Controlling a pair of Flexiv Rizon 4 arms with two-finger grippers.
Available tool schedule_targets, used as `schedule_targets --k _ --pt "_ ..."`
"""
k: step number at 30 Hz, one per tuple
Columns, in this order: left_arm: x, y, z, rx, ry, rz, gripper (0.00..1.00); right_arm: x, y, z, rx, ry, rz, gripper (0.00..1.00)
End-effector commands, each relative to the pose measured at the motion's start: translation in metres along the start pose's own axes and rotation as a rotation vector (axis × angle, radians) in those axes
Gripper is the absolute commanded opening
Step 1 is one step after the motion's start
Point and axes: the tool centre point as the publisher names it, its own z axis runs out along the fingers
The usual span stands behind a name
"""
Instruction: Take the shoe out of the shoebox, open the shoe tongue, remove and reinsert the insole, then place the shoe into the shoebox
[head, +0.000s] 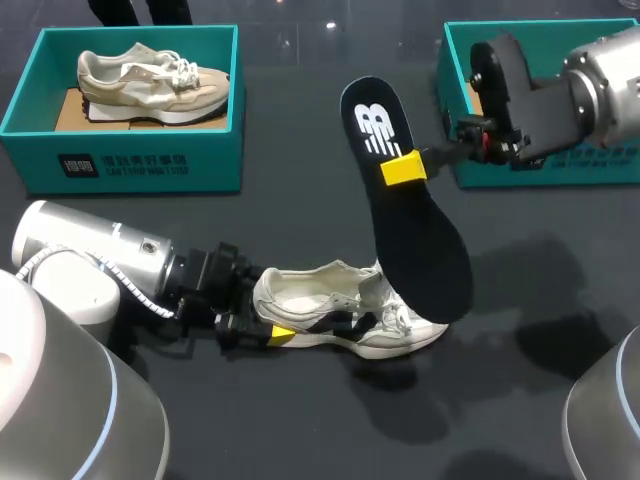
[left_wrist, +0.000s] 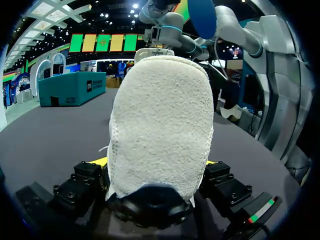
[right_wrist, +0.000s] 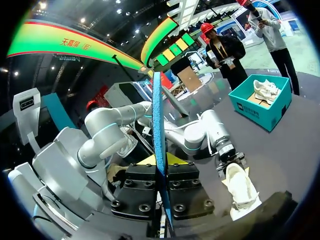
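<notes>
2 shoes (head: 345, 312), 2 boxes (head: 130, 165), 1 insole (head: 420, 250)

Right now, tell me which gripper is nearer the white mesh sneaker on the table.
Left. The left gripper clamps the heel of the white mesh sneaker; the right gripper holds the black insole aloft, well above the toe.

The head camera stands high behind the robot and looks down on the dark counter (head: 300, 200). It is far enough to hold the left arm (head: 100, 260), the right arm (head: 590, 90), the shoe (head: 345, 310), the insole (head: 405, 200) and, at the far edge, the teal shoebox (head: 130, 165) with a second shoe (head: 150, 80).

The left wrist camera sits low over the counter, very near the heel of the shoe (left_wrist: 160, 125), and faces along it toward the right arm (left_wrist: 250, 40).

The right wrist camera is higher. It looks along the insole (right_wrist: 159, 150), seen edge-on, down toward the left arm (right_wrist: 200, 135).

All three views share the shoe. The head and right wrist views also share the teal shoebox (right_wrist: 260, 112).
</notes>
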Motion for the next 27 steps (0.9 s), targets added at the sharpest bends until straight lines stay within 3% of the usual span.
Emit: schedule_targets --k 1,15,27 --pt "-0.001 0.001 0.000 -0.003 0.001 -0.001 0.00 0.005 -0.007 -0.001 -0.034 -0.021 0.001 0.00" --pt "-0.001 0.001 0.000 -0.003 0.001 -0.001 0.00 0.038 -0.048 -0.056 -0.195 -0.086 0.047 0.00" --pt "-0.001 0.001 0.000 -0.003 0.001 -0.001 0.00 0.038 -0.048 -0.056 -0.195 -0.086 0.047 0.00"
